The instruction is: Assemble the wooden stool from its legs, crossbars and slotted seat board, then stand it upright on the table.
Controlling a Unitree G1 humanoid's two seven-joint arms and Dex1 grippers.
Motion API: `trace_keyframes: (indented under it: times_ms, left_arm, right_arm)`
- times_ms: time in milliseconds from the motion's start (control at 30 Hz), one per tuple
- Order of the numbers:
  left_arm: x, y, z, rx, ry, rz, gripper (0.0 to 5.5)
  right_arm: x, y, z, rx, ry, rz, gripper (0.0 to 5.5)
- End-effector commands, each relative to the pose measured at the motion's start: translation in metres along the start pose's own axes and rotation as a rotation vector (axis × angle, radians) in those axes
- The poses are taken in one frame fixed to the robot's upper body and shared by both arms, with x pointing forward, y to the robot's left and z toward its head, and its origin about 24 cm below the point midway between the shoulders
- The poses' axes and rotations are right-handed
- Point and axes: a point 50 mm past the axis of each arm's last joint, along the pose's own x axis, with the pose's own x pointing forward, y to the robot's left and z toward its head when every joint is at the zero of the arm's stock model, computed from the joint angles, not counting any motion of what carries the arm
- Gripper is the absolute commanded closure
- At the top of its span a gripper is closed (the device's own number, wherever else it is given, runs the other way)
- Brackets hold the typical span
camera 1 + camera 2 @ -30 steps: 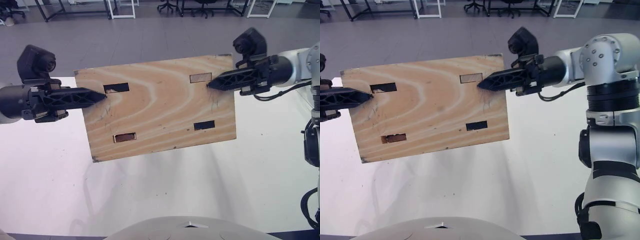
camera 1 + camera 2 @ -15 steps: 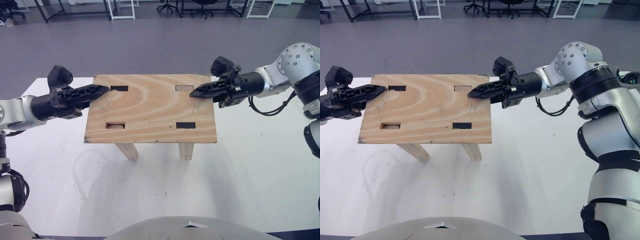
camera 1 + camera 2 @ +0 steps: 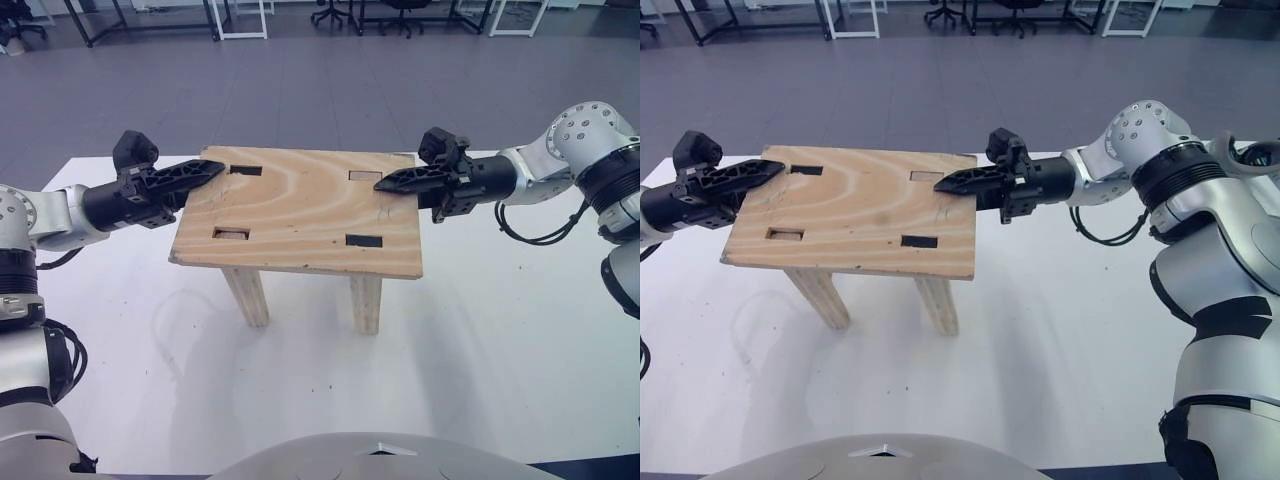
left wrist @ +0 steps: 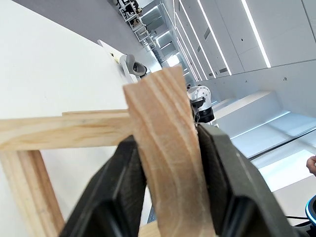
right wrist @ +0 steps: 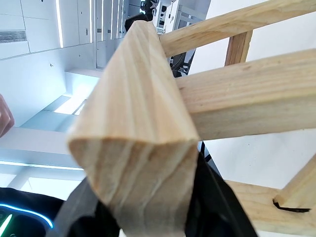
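Grain-swirled wooden stool (image 3: pixel 300 215), its rectangular seat slotted and running left to right, stands upright on the white bench (image 3: pixel 500 340), left gripper (image 3: pixel 213 167) and right gripper (image 3: pixel 382 185) each clamped on a far corner.

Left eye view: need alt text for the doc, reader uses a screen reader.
A wooden stool stands upright on the white table, its slotted seat board on top. The left tool is clamped on the board's far left corner, the right tool on its right edge near the far corner.
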Motion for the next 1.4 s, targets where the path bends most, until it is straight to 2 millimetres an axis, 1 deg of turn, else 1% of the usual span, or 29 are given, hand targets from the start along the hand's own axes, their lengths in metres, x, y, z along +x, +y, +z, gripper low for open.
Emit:
trace_keyframes:
  times_ms: [33, 133, 167, 200, 300, 367, 433, 500, 633, 733, 800, 867, 933, 967, 1033, 1133, 1200, 1233, 1300, 1367, 1400]
  left_arm:
    - [-0.017, 0.064, -0.032, 0.058, 0.083, 0.462, 4.02]
    - [-0.022, 0.073, -0.036, 0.065, 0.079, 0.508, 4.02]
    - [-0.023, 0.075, -0.035, 0.068, 0.072, 0.523, 4.01]
    - [-0.023, 0.077, -0.034, 0.069, 0.065, 0.531, 3.64]
    - [-0.024, 0.081, -0.031, 0.072, 0.046, 0.546, 3.11]
    - [-0.027, 0.084, -0.029, 0.076, 0.034, 0.555, 2.55]
    - [-0.029, 0.086, -0.026, 0.085, 0.020, 0.562, 2.11]
    - [-0.035, 0.087, -0.024, 0.095, 0.006, 0.573, 1.83]
    - [-0.052, 0.088, -0.022, 0.112, -0.040, 0.612, 1.08]
    - [-0.062, 0.079, -0.011, 0.164, -0.109, 0.606, 0.50]
    - [-0.067, 0.069, -0.001, 0.226, -0.153, 0.600, 0.11]
    - [-0.068, 0.046, 0.015, 0.362, -0.187, 0.589, 0.11]
    - [-0.068, 0.029, 0.023, 0.501, -0.199, 0.634, 0.11]
    - [-0.064, 0.021, 0.025, 0.561, -0.214, 0.641, 0.11]
    - [-0.050, 0.006, 0.029, 0.701, -0.242, 0.649, 0.11]
    - [-0.019, -0.019, 0.040, 0.933, -0.355, 0.689, 0.11]
    - [0.001, -0.035, 0.043, 1.038, -0.419, 0.672, 0.11]
    - [0.010, -0.039, 0.041, 1.071, -0.431, 0.661, 0.11]
    - [0.023, -0.038, 0.035, 1.098, -0.415, 0.640, 0.10]
    - [0.029, -0.036, 0.030, 1.098, -0.403, 0.635, 0.10]
    - [0.030, -0.036, 0.030, 1.106, -0.401, 0.636, 0.10]
  right_arm:
    - [0.002, -0.065, -0.023, 0.190, 0.061, -0.278, 4.14]
    - [0.004, -0.074, -0.023, 0.193, 0.041, -0.308, 4.14]
    - [0.005, -0.076, -0.022, 0.197, 0.032, -0.314, 3.75]
    - [0.005, -0.077, -0.021, 0.200, 0.020, -0.320, 3.58]
    - [0.004, -0.082, -0.017, 0.220, -0.024, -0.355, 3.01]
    - [0.003, -0.085, -0.014, 0.232, -0.051, -0.375, 2.54]
    - [0.000, -0.087, -0.014, 0.234, -0.075, -0.399, 2.07]
    - [-0.005, -0.087, -0.013, 0.221, -0.104, -0.418, 1.76]
    - [-0.012, -0.082, -0.006, 0.164, -0.176, -0.437, 0.90]
    - [-0.020, -0.072, 0.005, 0.095, -0.281, -0.445, 0.31]
    - [-0.024, -0.062, 0.015, 0.043, -0.353, -0.448, 0.29]
    - [-0.033, -0.050, 0.025, -0.043, -0.439, -0.500, 0.29]
    - [-0.039, -0.042, 0.030, -0.134, -0.496, -0.552, 0.29]
    - [-0.040, -0.038, 0.031, -0.175, -0.516, -0.558, 0.29]
    - [-0.039, -0.031, 0.030, -0.259, -0.543, -0.555, 0.29]
    - [-0.039, -0.032, 0.025, -0.374, -0.623, -0.579, 0.29]
    - [-0.039, -0.032, 0.025, -0.415, -0.702, -0.573, 0.29]
    - [-0.038, -0.033, 0.025, -0.412, -0.735, -0.561, 0.29]
    - [-0.035, -0.046, 0.019, -0.371, -0.742, -0.558, 0.19]
    - [-0.032, -0.056, 0.011, -0.346, -0.733, -0.572, 0.19]
    - [-0.033, -0.059, 0.010, -0.350, -0.746, -0.585, 0.19]
